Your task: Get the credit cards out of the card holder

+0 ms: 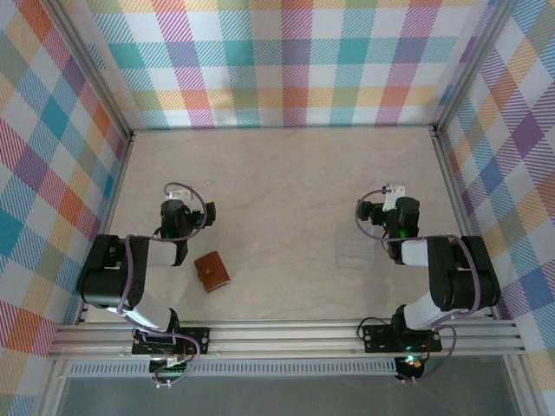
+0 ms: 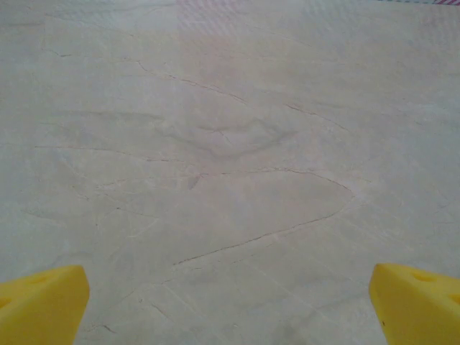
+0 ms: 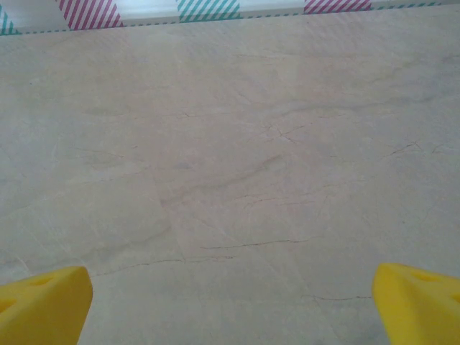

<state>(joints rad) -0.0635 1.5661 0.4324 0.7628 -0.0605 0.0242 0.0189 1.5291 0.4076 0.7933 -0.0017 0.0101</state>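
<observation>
Closed wallet point(image 1: 212, 271) lies in front and right of the left claw point(image 2: 230, 305), fingers apart. A clear tray lies front-left of the right claw point(image 3: 230, 305), likewise apart.

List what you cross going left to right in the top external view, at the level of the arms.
left plaid wall → left arm → card holder, closed on the table → right arm → right plaid wall
</observation>
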